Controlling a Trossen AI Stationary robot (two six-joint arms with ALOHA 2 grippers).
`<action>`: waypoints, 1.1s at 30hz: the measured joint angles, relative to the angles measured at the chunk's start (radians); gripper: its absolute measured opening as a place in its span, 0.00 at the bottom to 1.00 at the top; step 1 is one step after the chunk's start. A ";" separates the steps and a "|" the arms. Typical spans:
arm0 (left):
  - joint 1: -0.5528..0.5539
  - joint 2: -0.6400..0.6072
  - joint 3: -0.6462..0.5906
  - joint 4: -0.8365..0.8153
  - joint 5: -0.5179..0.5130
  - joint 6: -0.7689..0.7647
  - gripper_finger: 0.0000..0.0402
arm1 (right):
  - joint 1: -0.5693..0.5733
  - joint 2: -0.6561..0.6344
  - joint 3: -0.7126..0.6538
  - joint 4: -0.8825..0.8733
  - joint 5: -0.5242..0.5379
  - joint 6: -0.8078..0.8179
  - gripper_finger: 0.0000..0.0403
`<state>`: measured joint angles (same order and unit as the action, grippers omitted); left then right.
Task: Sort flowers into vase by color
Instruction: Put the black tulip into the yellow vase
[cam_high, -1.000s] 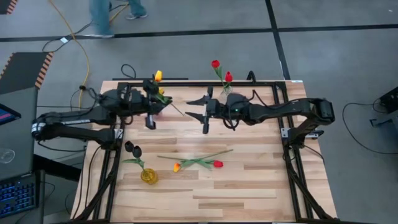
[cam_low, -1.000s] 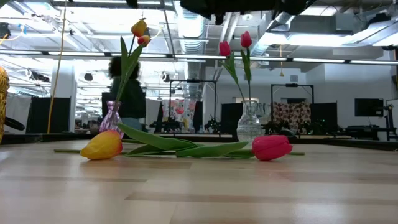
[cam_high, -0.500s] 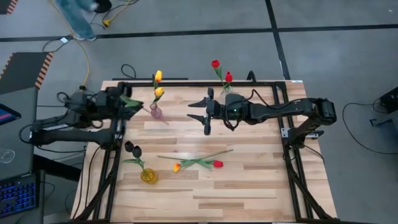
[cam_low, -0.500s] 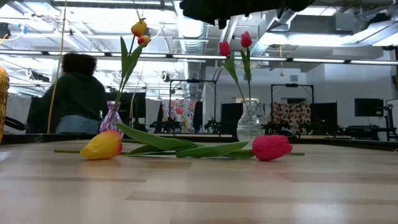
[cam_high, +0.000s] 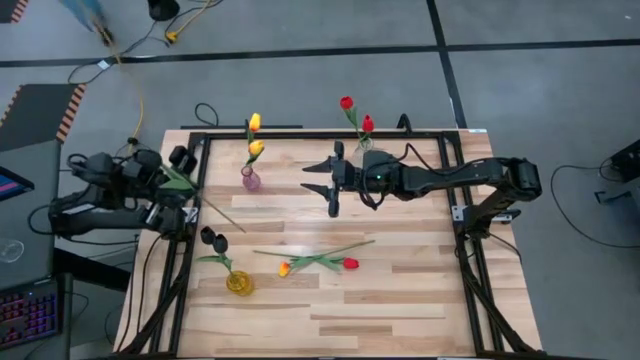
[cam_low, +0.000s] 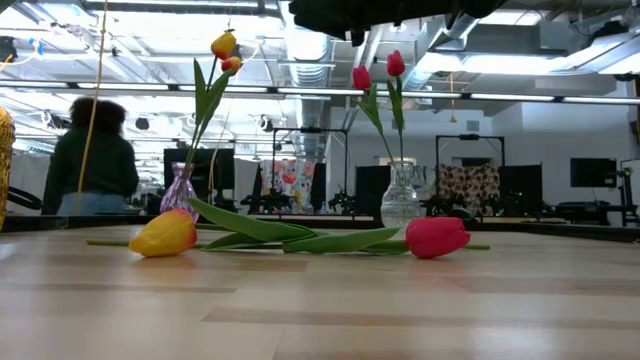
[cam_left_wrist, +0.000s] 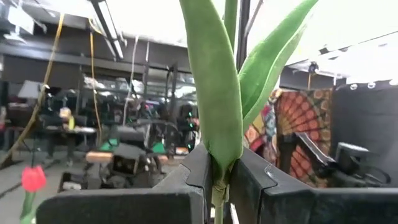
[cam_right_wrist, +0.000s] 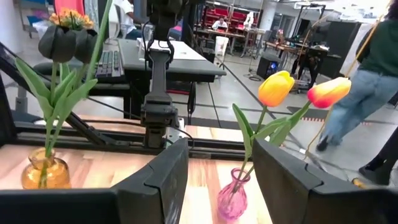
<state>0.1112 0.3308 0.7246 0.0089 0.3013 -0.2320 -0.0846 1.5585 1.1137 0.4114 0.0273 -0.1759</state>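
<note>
Left wrist view: flower stem (cam_left_wrist: 219, 186) pinched between jaws.

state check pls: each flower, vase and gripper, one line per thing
left gripper: shut on a green stem, pulled back past the table's left edge.
held stem: slanting over the table edge; flower head not visible.
right gripper: open, empty, above the table's far middle.
pink vase: upright, two yellow-orange tulips.
clear vase: upright, two red tulips.
yellow vase: upright, near-black tulips.
yellow tulip: lying flat.
red tulip: lying flat.
</note>
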 joint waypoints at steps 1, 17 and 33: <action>0.000 -0.005 0.000 -0.017 0.001 -0.001 0.07 | 0.000 0.000 0.000 0.001 0.000 0.014 0.51; 0.000 0.001 0.108 -0.256 -0.042 -0.022 0.07 | 0.000 0.000 0.000 0.000 -0.001 0.052 0.51; 0.000 0.046 0.355 -0.669 -0.110 -0.084 0.05 | -0.001 0.000 0.000 0.000 -0.002 0.053 0.51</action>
<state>0.1116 0.3771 1.0798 -0.6605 0.1916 -0.3156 -0.0856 1.5589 1.1137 0.4118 0.0254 -0.1230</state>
